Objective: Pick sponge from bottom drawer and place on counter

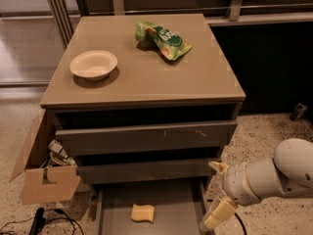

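The pale yellow sponge point(142, 212) lies on the floor of the pulled-out bottom drawer point(173, 199), near its front middle. My gripper point(218, 192) is at the lower right, just outside the drawer's right wall, below the two upper drawer fronts' right end. Its two cream fingers point(220, 214) stand apart, open and empty, to the right of the sponge. The counter point(146, 77) is the tan top of the cabinet, above.
A cream bowl point(94, 64) sits on the counter's left and a green snack bag point(163, 39) at its back. An open cardboard box point(44, 177) with clutter stands left of the cabinet, with black cables point(39, 222) on the speckled floor.
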You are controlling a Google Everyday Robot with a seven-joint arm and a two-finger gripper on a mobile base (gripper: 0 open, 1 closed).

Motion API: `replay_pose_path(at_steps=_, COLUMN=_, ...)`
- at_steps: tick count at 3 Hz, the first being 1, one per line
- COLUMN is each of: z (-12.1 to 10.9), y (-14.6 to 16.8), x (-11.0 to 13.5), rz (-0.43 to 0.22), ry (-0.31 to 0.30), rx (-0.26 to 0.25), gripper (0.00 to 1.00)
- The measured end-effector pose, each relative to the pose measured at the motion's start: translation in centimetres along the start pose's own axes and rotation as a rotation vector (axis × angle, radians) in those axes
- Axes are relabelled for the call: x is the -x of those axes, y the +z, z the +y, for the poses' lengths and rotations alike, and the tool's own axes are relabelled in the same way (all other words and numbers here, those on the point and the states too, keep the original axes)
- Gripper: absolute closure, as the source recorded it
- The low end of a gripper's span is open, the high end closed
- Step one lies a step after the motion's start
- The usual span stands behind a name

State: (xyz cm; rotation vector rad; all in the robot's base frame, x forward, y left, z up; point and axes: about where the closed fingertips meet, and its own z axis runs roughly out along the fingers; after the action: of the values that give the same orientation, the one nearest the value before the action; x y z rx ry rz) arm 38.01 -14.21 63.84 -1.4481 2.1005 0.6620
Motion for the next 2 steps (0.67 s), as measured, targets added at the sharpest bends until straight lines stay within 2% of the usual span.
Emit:
replay_pose_path(at_steps=1, z=0.0, y=0.0, x=0.0, rz=0.000, ry=0.000, rx=0.000, gripper=0.00)
replay_pose_path(at_steps=2, z=-0.2, y=2.2, x=0.4, rz=-0.013, ry=0.003, rx=0.015, gripper=0.00)
